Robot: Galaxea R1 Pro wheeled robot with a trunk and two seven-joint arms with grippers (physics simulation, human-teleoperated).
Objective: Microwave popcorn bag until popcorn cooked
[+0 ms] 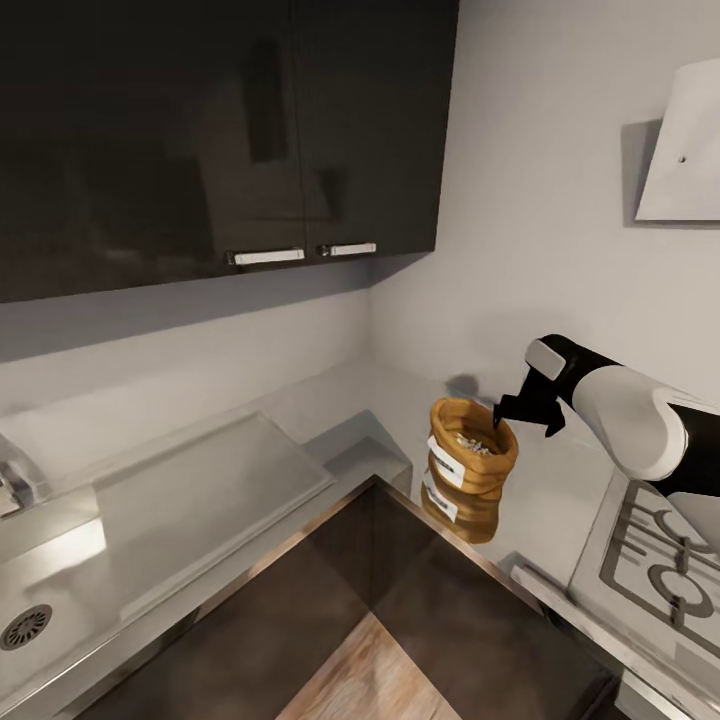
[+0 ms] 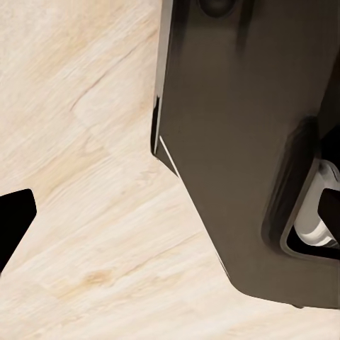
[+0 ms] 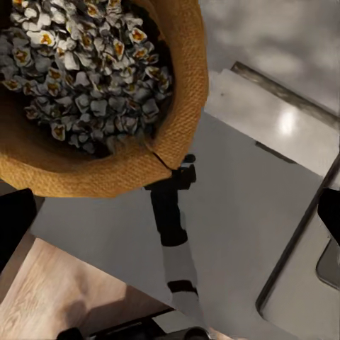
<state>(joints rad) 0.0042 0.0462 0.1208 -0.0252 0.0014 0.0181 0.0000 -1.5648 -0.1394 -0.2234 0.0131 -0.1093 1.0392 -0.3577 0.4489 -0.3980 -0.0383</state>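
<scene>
The popcorn bag (image 1: 468,470), a tan sack with white labels, stands upright at the front edge of the grey countertop (image 1: 300,420), by its inner corner. Whitish popcorn (image 3: 85,64) fills it below the rolled rim (image 3: 106,173). My right gripper (image 1: 522,415) is just right of the rim, at its height. In the right wrist view the right gripper (image 3: 170,219) is open, with its dark fingertips (image 3: 14,227) wide apart and the rim just beyond them. My left gripper (image 2: 170,212) hangs open over the wood floor beside the robot's dark base. The microwave is out of view.
Glossy dark wall cabinets (image 1: 200,130) hang over the counter. A sink (image 1: 25,625) and a tap (image 1: 10,485) lie at the left. The gas hob (image 1: 660,560) sits right of the bag under a white hood (image 1: 685,150). Dark lower cabinet fronts (image 1: 400,590) line the corner.
</scene>
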